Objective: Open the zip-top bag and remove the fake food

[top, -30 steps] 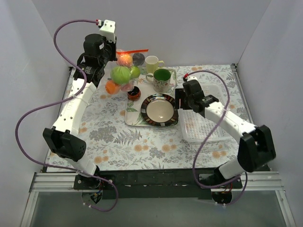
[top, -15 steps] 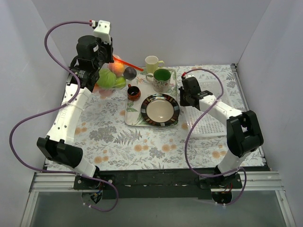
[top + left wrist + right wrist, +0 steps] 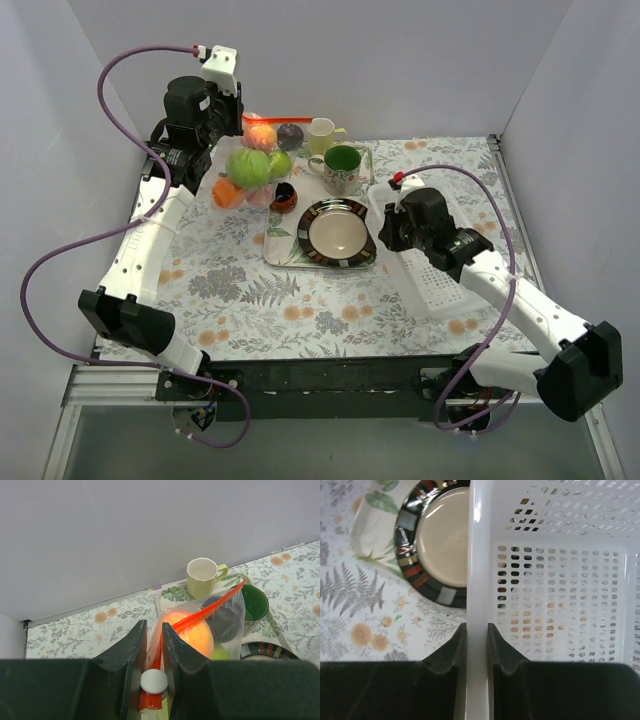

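The zip-top bag [image 3: 256, 165] hangs in the air over the table's far left, with fake food inside: a green cabbage [image 3: 248, 164], an orange [image 3: 192, 636] and a dark plum [image 3: 225, 622]. My left gripper [image 3: 154, 627] is shut on the end of the bag's orange-red zip strip [image 3: 200, 615], just above its white slider [image 3: 154, 681]. In the top view the left gripper [image 3: 238, 122] sits high, by the back wall. My right gripper [image 3: 476, 627] is shut on the left rim of the white perforated basket [image 3: 560, 595], right of the plate.
A tray [image 3: 285, 247] in the middle holds a dark-rimmed plate [image 3: 338, 232], a green mug [image 3: 343, 166] and a small brown cup [image 3: 284, 196]. A pale yellow mug [image 3: 321, 131] stands behind them. The basket [image 3: 445, 285] lies askew at the right.
My right gripper has shut on the basket's rim and the basket now lies skewed, with the arm's elbow swung right. The hanging bag swung left, then back a little.
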